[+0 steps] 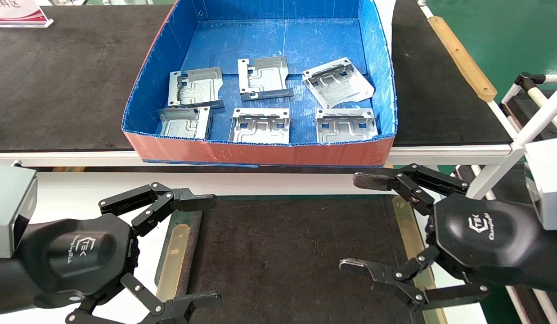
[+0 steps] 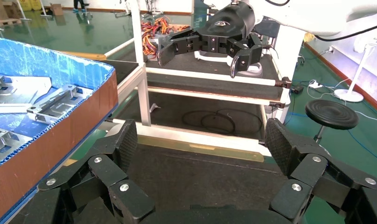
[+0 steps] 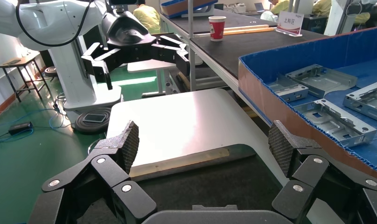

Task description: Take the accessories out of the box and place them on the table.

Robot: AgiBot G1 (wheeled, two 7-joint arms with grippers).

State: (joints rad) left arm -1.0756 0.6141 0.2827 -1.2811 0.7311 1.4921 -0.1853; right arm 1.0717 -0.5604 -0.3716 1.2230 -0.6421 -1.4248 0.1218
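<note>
Since all six plates (image 1: 260,92) lie inside the box (image 1: 260,150), we judge the task not yet begun: nothing has reached the table (image 1: 80,189). Going left to right, our left gripper (image 1: 195,249) hovers over the left edge of the table's mat (image 1: 287,252), jaws spread wide and empty. Beyond it, on the bench (image 1: 58,81), sits the box with three plates in a back row and three along the front wall; the back right one is turned askew. Our right gripper (image 1: 357,225) hangs over the mat's right side, likewise wide open and holding nothing. Every plate remains to be lifted out and set down, so all six transfers are left, by our reckoning.
</note>
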